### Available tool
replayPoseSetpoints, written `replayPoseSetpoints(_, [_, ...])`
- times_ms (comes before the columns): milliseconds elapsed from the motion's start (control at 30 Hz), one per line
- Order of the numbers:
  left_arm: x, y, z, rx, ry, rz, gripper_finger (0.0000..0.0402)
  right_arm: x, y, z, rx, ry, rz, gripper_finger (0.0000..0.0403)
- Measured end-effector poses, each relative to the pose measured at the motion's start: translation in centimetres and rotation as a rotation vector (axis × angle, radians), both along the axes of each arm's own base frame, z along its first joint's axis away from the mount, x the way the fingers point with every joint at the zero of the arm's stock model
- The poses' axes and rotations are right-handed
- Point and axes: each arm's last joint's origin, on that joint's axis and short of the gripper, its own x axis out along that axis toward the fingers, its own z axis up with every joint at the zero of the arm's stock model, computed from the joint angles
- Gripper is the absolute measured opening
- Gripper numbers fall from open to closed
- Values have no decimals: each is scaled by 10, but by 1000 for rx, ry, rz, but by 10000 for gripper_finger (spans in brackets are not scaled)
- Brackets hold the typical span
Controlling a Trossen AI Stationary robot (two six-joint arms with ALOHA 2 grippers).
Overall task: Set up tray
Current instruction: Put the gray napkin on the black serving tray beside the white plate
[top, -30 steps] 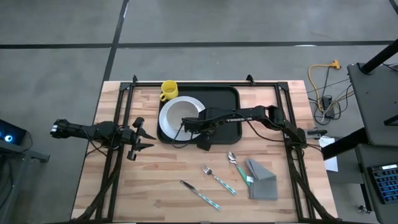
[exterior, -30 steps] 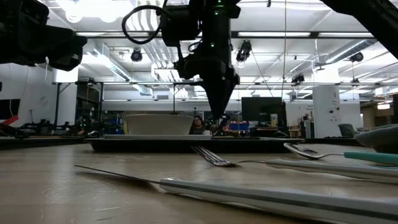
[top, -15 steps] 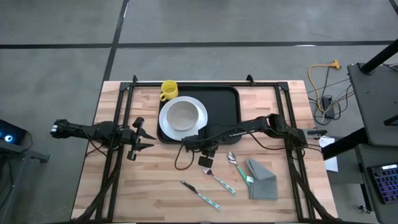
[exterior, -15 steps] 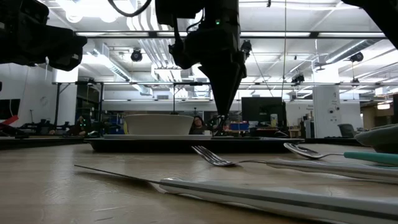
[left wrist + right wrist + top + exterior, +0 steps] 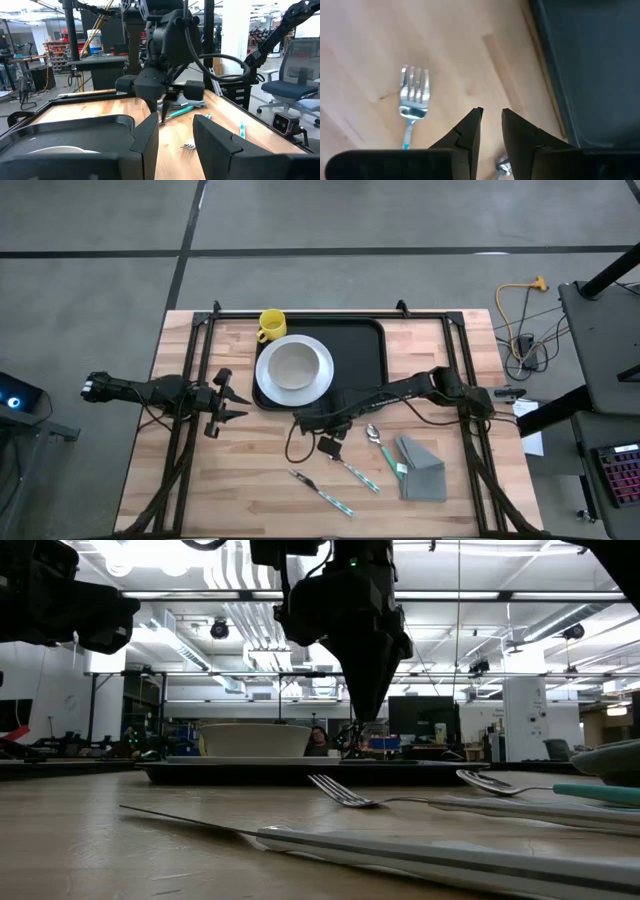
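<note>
The black tray (image 5: pixel 360 345) lies at the table's far middle, with a white plate (image 5: pixel 294 367) resting on its left half and a yellow mug (image 5: pixel 271 325) at its far left corner. My right gripper (image 5: pixel 330 440) points down above bare wood just off the tray's near rim (image 5: pixel 555 95). Its fingers stand narrowly open with nothing between them (image 5: pixel 491 117), clear of the table (image 5: pixel 362 718). The fork's tines (image 5: pixel 413 97) lie beside them. My left gripper (image 5: pixel 225 402) waits open at the table's left (image 5: pixel 175 130).
On the wood toward the near right lie a fork (image 5: pixel 352 470), a spoon (image 5: pixel 375 436), a knife (image 5: pixel 322 492) and a folded grey napkin (image 5: pixel 422 467). Black frame rails run along the table's left, right and far sides. The near left of the table is bare wood.
My right gripper has swung from over the plate's near right rim, off the tray, toward the table's near edge. It now hangs above the wood by the fork's tines. The plate has stayed on the tray.
</note>
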Motion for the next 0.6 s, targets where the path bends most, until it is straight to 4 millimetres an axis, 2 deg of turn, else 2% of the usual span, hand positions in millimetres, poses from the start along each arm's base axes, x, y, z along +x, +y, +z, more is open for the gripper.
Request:
replayPoseSetpoints(233, [0, 0, 0, 0, 0, 0, 102, -17, 9, 17, -191, 1, -87, 68])
replayPoseSetpoints(333, [0, 0, 0, 0, 0, 0, 102, -26, 20, 30, -270, -57, -70, 68])
replayPoseSetpoints(600, [0, 0, 0, 0, 0, 0, 102, -60, 65, 52, -279, -138, -23, 68])
